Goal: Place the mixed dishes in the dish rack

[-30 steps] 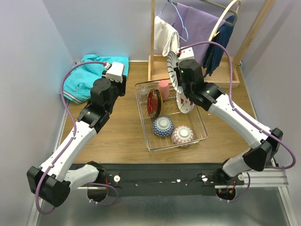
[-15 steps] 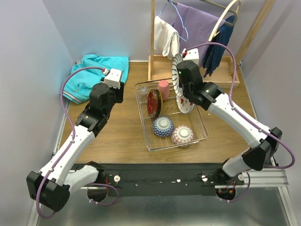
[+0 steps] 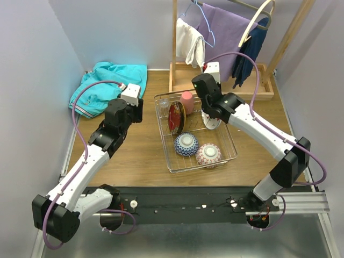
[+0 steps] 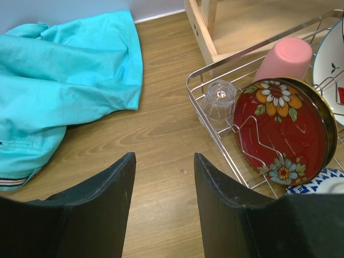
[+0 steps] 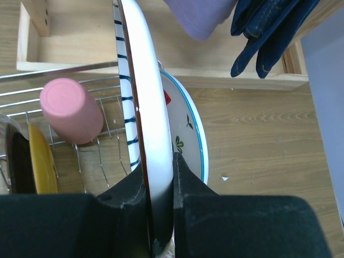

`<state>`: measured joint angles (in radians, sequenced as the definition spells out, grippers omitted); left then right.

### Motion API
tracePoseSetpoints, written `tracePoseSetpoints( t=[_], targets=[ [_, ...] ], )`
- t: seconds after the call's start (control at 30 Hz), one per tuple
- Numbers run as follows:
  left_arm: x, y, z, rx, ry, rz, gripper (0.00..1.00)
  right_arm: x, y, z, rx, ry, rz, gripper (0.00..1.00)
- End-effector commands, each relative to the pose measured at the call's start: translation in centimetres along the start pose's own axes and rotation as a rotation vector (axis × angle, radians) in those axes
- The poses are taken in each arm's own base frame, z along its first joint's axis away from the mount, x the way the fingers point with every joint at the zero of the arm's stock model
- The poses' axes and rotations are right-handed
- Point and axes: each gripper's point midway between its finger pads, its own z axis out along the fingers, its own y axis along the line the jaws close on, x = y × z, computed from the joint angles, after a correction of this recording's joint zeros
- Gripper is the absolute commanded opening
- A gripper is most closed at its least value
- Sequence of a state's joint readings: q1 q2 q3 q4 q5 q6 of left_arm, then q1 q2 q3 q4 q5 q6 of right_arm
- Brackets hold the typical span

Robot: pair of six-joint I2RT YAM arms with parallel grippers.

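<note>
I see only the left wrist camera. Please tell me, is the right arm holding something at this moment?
Observer: Yes. The right gripper is shut on a striped-rim plate, which it holds on edge.
Operator: Where is this plate?
Observer: At the far right side of the dish rack, close beside the white plate with red fruit motifs. Whether its lower edge touches the wires is hidden.
Operator: I see a piece of one blue bowl. Is there another bowl?
Observer: Yes. A pink-patterned bowl sits at the rack's near end, beside the blue-patterned bowl.
</note>
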<state>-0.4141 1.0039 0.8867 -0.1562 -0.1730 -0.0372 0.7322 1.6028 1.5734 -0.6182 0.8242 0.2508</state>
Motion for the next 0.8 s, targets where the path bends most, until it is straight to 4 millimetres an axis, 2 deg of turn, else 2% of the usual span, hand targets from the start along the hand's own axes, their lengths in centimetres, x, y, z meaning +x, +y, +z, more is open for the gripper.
tracePoseSetpoints(
  t=[0.0,0.23,0.53,0.7,0.77],
  targets=[
    [-0.4,-0.4,-0.2,0.026,-0.024,-0.037,0.56,-0.5,0.0,-0.1,0.018,-0.033,0.060,0.01],
    [0.5,-0.6,0.1,0.034,-0.003,-0.039,0.56,2.2,1.0,1.1,0.012,0.020,0.024,0.01],
    [1.2,-0.7,0.1,0.043,0.010,-0.046,0.57,6.3,2.4,1.6,-0.063,0.107,-0.055,0.01],
    [1.2,-0.9,-0.1,0.058,0.009,-0.066,0.57,6.5,2.5,1.7,-0.074,0.099,-0.068,0.01],
    [1.2,-1.0,-0.2,0.069,0.009,-0.076,0.57,6.3,2.6,1.7,-0.080,0.089,-0.072,0.08]
  ],
)
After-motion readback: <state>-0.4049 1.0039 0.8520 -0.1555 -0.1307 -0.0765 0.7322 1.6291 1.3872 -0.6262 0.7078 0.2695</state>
